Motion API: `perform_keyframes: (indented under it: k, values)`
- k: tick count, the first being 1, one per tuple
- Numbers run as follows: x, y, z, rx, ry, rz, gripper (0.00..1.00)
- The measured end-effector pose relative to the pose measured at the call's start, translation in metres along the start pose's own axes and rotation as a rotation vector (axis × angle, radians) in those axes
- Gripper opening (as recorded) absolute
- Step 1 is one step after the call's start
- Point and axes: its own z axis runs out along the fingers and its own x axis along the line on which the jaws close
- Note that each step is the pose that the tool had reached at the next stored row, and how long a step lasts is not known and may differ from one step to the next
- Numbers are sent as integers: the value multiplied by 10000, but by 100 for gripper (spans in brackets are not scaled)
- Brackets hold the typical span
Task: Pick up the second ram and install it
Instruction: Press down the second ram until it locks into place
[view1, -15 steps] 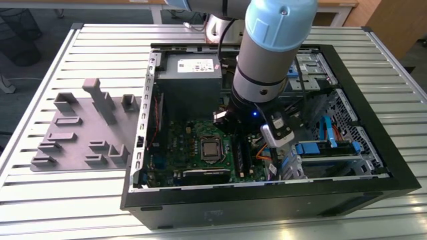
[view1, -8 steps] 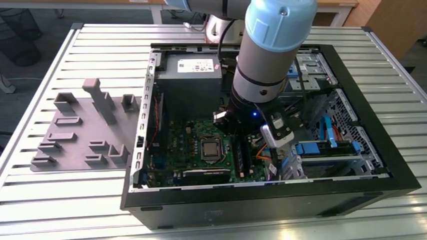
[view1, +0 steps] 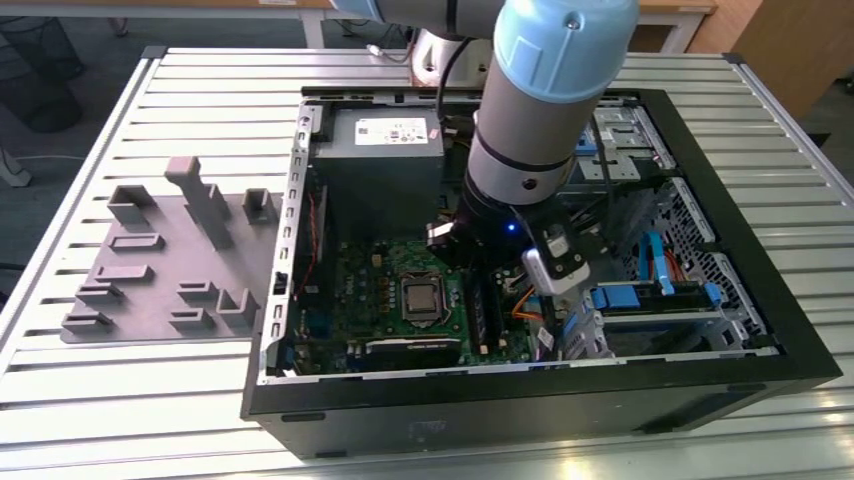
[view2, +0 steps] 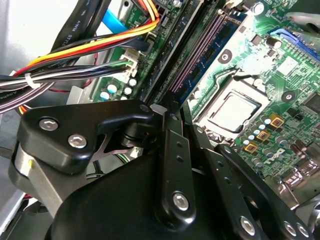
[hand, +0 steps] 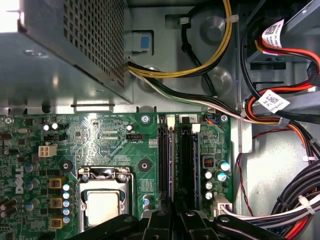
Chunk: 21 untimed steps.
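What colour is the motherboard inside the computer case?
Green, dotted with small components; the motherboard shows best in the first wrist view.

Slatted metal table, open PC case w/ grey holder tray just beside it

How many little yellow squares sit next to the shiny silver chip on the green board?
3. The small yellow square parts form a row beside the silver square processor in the first wrist view. More may be hidden.
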Motion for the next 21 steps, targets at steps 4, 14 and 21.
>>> perform_keyframes:
  k: [4,14,21]
  values:
    - [0,0,0,0,1,-6,14]
    - [-12,11,0,1,2,-30,14]
    - [-15,11,3,3,3,-50,14]
